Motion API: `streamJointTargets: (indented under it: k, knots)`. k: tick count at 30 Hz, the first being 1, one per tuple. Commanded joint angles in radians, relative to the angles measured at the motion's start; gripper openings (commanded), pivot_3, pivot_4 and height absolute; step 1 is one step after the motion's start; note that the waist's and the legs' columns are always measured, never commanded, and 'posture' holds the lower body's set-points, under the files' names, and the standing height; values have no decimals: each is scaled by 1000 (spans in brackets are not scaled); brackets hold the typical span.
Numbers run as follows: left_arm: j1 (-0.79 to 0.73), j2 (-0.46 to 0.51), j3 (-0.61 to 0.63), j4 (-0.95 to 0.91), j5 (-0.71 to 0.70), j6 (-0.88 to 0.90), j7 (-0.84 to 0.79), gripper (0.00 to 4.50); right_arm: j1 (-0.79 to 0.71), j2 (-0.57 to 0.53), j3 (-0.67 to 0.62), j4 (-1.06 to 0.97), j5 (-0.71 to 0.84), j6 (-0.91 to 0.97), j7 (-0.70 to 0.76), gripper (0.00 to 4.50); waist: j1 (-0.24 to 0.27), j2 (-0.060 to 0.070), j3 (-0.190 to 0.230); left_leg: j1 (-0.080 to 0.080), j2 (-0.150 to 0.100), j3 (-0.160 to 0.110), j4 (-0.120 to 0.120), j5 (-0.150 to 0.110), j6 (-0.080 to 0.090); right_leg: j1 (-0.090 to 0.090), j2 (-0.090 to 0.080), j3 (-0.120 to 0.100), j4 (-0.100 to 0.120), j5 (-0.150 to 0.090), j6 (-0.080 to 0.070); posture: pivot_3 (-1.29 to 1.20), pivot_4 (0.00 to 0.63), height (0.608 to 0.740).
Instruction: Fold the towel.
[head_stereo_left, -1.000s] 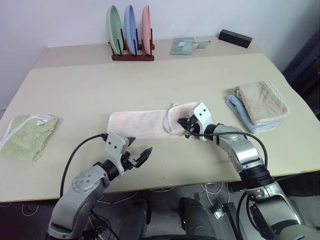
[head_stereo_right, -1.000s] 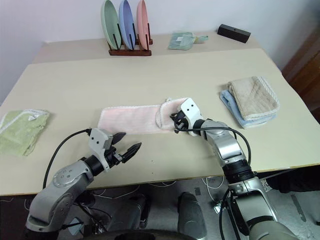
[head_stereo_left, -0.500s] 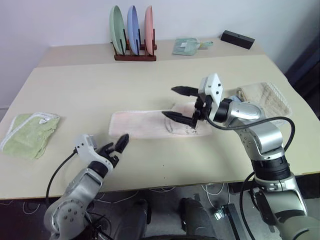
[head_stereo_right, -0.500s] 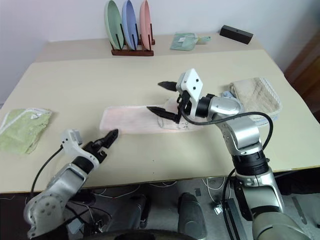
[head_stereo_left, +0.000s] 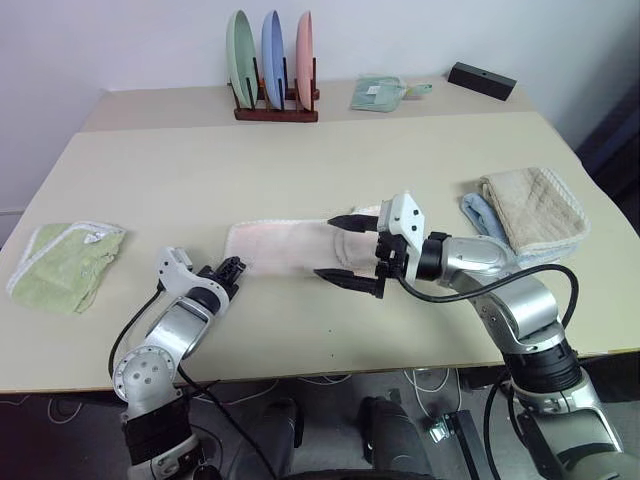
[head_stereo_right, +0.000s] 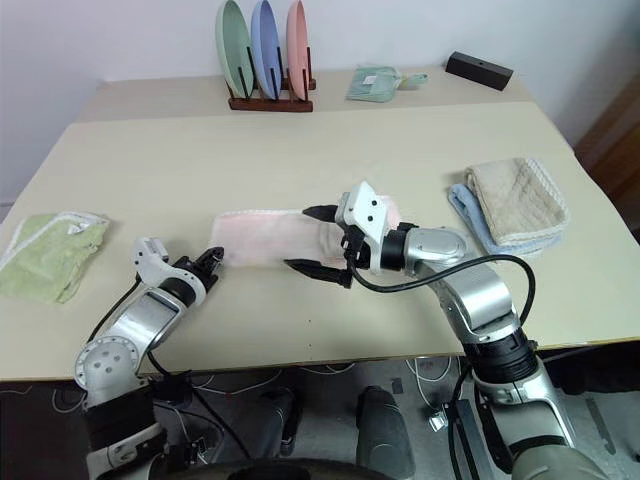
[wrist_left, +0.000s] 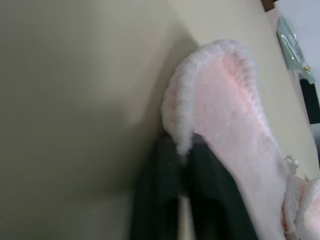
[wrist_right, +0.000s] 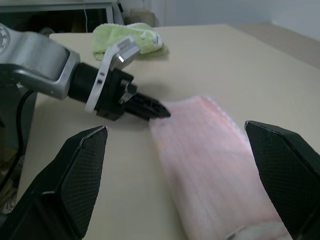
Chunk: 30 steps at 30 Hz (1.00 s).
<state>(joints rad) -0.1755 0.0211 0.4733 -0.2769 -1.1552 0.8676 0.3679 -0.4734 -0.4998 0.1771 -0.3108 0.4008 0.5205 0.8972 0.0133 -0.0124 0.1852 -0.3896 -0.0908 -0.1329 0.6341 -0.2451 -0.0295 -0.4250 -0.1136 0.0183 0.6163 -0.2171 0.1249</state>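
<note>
The towel (head_stereo_left: 290, 246) lies near the middle of the bench (head_stereo_left: 300, 170), folded into a long narrow strip. Its long axis runs across the bench from the robot's left to its right, roughly parallel to the near edge. Its left end is a rounded, fluffy white-trimmed corner, and its right end is partly hidden behind the right gripper.

The left gripper (head_stereo_left: 232, 268) rests low on the bench at that left corner; its jaws are pressed together, pinching the towel's edge, as the left wrist view shows with the trim (wrist_left: 182, 135) caught between the dark fingers. The right gripper (head_stereo_left: 343, 248) hovers above the towel's right part, pointing toward the robot's left, with its jaws spread wide and nothing between them.

The bench is a pale beige top, with a second, similar surface butted against its far side below a white wall. On that far surface stand a wooden rack with three plates (head_stereo_left: 272, 72), a small green dustpan (head_stereo_left: 378, 93) and a black box (head_stereo_left: 482, 79). A light green towel (head_stereo_left: 62, 265) lies near the left edge. A beige towel (head_stereo_left: 533, 207) sits on a blue one (head_stereo_left: 480, 215) near the right edge.

Wide bare surface lies beyond the pink strip and on either side of it; a narrower bare band separates it from the near edge.
</note>
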Motion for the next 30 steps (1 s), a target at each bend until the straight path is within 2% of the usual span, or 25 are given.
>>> streamJointTargets:
  k: [1,4,7,11,13,16,19,22,27,30]
  knots:
    - [-32,86,51,-91,-4,-102,-95,46,21,-15,-16,-47,0,22,-28,4500,-1,-1,1,0,0,0,0,0,0,0,0,0,0,0,0,0,150,740]
    - [-23,194,74,-134,7,-133,-158,46,39,-23,-24,-44,-5,39,-48,4500,-5,-1,1,0,1,0,-2,0,0,-2,1,0,0,0,0,0,150,740]
    - [-12,379,44,-181,47,-110,-299,46,60,-40,-27,-18,-25,29,-63,4500,-4,-1,1,0,1,1,-2,0,0,-2,1,1,0,0,0,0,150,740]
    - [-29,542,-98,-216,128,-86,-470,46,67,-38,-17,29,-62,8,-83,4500,2,-2,1,0,0,3,-2,0,0,-1,1,1,-1,0,-1,0,150,740]
    - [-57,581,-204,-238,184,-84,-533,46,69,-35,-12,41,-70,-1,-83,4500,1,-2,1,0,0,3,-2,0,0,0,1,0,-2,0,-1,0,150,740]
    - [-125,576,-367,-247,261,-88,-601,46,75,-28,-10,50,-79,-6,-87,4500,-2,-2,1,0,0,3,-2,0,0,0,0,1,-2,0,-1,0,150,740]
    - [-191,527,-538,-221,361,-96,-643,46,88,-26,-12,49,-86,-4,-99,4500,-2,-2,1,0,0,3,-2,0,0,0,1,0,-2,0,0,0,150,740]
    - [-238,488,-697,-144,510,-127,-682,46,104,-30,-18,38,-86,0,-108,4500,-6,-2,1,0,0,4,-3,0,0,-1,1,1,-2,0,0,0,150,740]
    - [-259,425,-779,-65,605,-136,-739,46,120,-36,-28,25,-89,5,-130,4500,-9,-2,1,0,1,4,-3,0,0,-2,1,1,-2,0,0,0,150,740]
    - [-259,393,-774,-40,629,-144,-763,46,125,-39,-28,27,-92,1,-138,4500,-6,-2,1,-1,1,3,-3,0,0,-2,1,1,-2,0,0,0,150,740]
